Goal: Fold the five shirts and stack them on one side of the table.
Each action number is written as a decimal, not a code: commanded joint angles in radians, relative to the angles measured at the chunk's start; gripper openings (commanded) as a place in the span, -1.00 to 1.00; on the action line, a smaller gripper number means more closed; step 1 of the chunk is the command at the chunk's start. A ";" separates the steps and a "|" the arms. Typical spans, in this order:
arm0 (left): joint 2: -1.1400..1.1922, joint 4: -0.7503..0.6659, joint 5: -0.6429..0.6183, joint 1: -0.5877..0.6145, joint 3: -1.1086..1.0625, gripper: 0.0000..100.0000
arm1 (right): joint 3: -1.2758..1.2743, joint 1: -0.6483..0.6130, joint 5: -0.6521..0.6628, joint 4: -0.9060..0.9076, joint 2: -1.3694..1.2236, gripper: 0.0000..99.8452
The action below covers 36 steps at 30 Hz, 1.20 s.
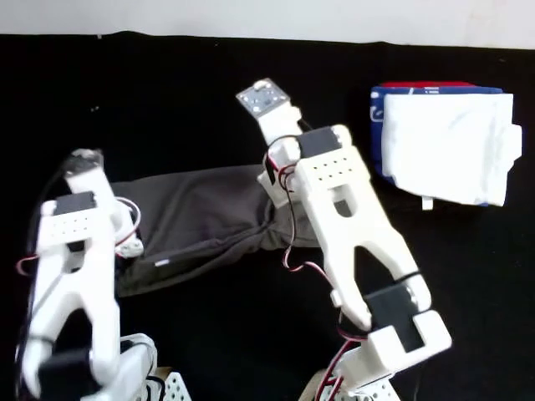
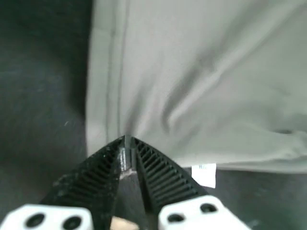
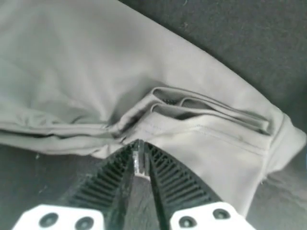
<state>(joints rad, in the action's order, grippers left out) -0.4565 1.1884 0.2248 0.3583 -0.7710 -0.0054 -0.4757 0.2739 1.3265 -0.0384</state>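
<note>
A dark grey shirt [image 1: 201,209] lies folded into a long band across the middle of the black table [image 1: 167,83]. At the band's left end, my left gripper [image 2: 127,143] is shut and empty just above the hem of the grey shirt [image 2: 216,72], close to a small white label [image 2: 204,175]. My right gripper [image 3: 138,146] is shut and empty above a bunched fold of the grey shirt [image 3: 72,72] at the band's right end, where several layers overlap. In the high view both arms stand over the shirt's ends and hide the cloth beneath them.
A stack of folded shirts sits at the far right of the table: a white one [image 1: 447,146] on top, with a blue one [image 1: 378,125] and a red edge [image 1: 426,84] under it. A pale wall runs behind the table's far edge.
</note>
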 commanded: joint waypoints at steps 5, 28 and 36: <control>-0.042 0.008 -0.017 0.127 0.070 -0.61 | 0.070 -0.002 0.041 0.128 0.068 -0.98; 0.736 -0.043 0.146 0.147 0.460 -0.53 | 0.065 -0.002 0.055 0.166 0.196 -0.98; 0.766 0.028 0.087 0.007 0.476 -0.53 | 0.073 0.004 0.057 0.271 0.315 -0.98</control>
<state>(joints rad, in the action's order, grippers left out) 0.2984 1.1715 0.3322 0.4365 -0.3076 0.0161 -0.4757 0.3199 1.5627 0.1918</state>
